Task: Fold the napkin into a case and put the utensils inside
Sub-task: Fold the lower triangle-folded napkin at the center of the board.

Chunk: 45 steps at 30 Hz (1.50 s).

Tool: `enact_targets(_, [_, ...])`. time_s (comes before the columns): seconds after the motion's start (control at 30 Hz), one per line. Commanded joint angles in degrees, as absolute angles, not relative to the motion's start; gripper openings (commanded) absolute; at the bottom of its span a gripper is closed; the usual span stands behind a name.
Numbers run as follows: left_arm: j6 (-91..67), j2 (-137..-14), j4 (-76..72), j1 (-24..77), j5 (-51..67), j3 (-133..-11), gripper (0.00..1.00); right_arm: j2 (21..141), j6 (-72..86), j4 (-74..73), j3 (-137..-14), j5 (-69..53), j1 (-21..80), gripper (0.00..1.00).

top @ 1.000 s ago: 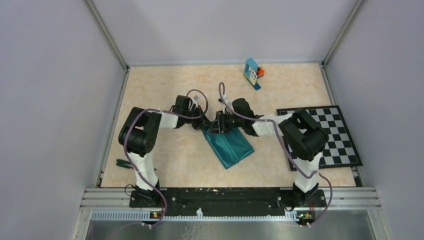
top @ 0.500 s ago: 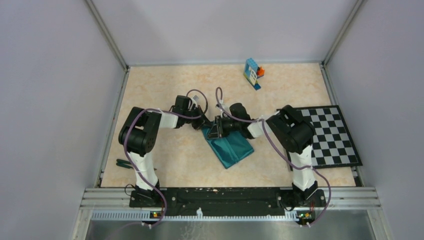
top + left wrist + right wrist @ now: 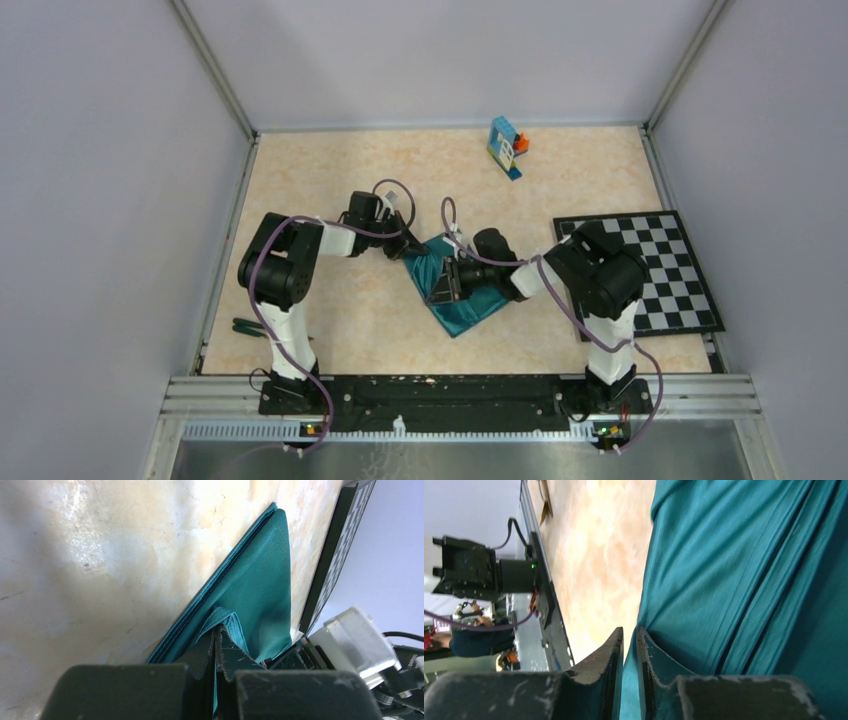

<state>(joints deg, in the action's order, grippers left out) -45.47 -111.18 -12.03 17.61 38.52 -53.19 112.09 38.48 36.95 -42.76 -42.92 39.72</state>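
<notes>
TABLETOP: Two arms meet over the teal napkin [image 3: 478, 308], which lies folded into a rough wedge on the marbled table [image 3: 330, 180]. The L gripper [image 3: 216, 639] has its fingers pressed tight together on a raised fold at the cloth's corner. The hem is bunched right at the tips, and the rest of the napkin fans out ahead of them, flat on the table.

The R gripper [image 3: 629, 639] is just beside the L gripper, on the side nearer the arm bases, and sits low over the napkin's mid section. Its fingers are nearly closed, w/ a thin layer of teal cloth nipped btwn them. Smooth, ridged fabric spreads past the tips.

The utensils [image 3: 252, 326] lie well apart from both grippers, at the table's near edge by the L arm's base. They are too small to make out in detail. The checkerboard mat [image 3: 668, 268] lies behind the R gripper, past that arm's elbow. Toy blocks [image 3: 507, 145] stand well beyond both grippers, near the far wall.
</notes>
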Motion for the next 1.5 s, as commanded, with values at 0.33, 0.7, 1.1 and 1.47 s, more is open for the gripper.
enact_targets(0.33, [-43.28, -114.98, -10.62, 17.23, 34.2, -52.51, 0.0, 97.75, 36.04, 33.88, -24.48, -44.89, 41.99, 0.2])
enact_targets(0.7, [-41.76, -111.65, -8.82, 17.31, 40.18, -55.21, 0.11, 80.05, 30.14, 15.12, -23.99, -29.57, 40.49, 0.28])
enact_targets(1.1, [-39.46, -100.23, -5.29, 17.52, 48.37, -55.81, 0.66, 74.37, 26.16, 0.29, -31.12, -28.46, 20.75, 0.42])
enact_targets(1.47, [-32.89, -83.09, 6.91, 17.7, 36.76, -41.67, 0.67, 78.66, 24.4, -4.87, -32.84, -26.13, 16.96, 0.45])
